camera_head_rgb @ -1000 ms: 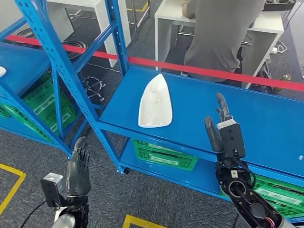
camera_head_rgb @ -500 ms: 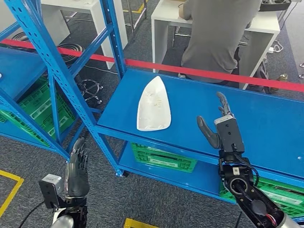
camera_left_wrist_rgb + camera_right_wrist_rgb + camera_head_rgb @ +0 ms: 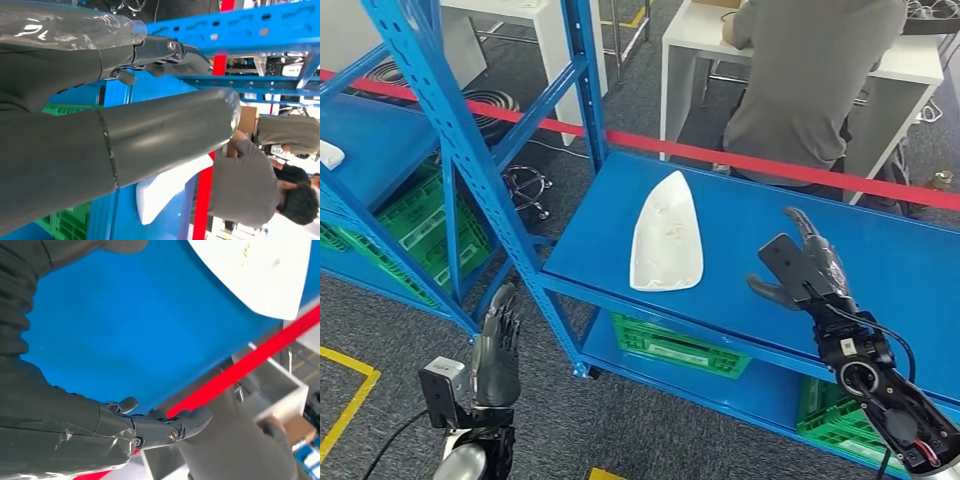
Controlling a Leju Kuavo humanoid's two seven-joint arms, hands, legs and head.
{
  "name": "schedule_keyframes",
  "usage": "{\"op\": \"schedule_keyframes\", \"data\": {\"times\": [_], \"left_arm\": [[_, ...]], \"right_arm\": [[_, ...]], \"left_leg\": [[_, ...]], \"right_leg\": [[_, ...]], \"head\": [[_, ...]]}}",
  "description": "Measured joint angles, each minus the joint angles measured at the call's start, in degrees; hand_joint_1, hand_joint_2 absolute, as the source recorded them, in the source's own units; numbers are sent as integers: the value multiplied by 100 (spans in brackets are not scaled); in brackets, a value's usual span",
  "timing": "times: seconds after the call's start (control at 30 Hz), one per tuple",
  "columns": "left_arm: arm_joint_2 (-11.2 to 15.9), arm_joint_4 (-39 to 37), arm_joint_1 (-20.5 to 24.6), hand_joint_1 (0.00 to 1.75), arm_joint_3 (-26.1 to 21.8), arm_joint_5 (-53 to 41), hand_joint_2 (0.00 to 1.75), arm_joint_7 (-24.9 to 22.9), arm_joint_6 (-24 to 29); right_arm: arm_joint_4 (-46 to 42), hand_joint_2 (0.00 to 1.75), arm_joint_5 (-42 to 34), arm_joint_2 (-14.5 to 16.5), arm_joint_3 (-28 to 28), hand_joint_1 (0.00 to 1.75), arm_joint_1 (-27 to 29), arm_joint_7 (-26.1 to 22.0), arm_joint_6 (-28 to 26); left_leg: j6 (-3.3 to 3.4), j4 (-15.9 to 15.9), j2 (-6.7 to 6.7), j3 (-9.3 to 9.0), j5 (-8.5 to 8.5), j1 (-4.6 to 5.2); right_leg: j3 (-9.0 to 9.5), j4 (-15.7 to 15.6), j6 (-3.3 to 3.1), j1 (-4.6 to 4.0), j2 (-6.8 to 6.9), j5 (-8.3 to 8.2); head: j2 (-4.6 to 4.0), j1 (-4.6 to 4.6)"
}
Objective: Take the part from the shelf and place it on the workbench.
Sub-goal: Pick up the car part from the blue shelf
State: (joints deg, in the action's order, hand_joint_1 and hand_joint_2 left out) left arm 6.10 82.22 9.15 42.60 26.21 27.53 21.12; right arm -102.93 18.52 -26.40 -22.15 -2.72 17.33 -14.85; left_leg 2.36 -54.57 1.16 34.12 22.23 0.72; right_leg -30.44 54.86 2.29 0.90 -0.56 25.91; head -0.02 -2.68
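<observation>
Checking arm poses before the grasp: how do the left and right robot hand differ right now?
The right robot hand is raised over the blue shelf, beside the white part; the left robot hand hangs low over the grey floor, in front of the shelf post. The right one has its fingers spread with the thumb out toward the part; the left one's fingers point up, close together. Both hold nothing and touch neither part nor shelf.
</observation>
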Motion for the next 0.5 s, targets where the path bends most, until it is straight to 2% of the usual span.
{"op": "schedule_keyframes", "data": {"times": [0.23,0.5], "left_arm": [[0,-8,1,0,0,6,0,4,48],[-36,-15,1,0,0,46,0,52,63]], "right_arm": [[34,175,-153,-7,-382,0,-186,-118,316],[64,175,-320,4,-870,0,-472,-334,548]], "left_leg": [[-64,88,3,-35,-56,-1],[-136,102,4,-32,-58,-16]], "right_leg": [[-9,1,-57,-9,1,-5],[-14,1,-80,-23,5,6]], "head": [[0,138],[0,161]]}}
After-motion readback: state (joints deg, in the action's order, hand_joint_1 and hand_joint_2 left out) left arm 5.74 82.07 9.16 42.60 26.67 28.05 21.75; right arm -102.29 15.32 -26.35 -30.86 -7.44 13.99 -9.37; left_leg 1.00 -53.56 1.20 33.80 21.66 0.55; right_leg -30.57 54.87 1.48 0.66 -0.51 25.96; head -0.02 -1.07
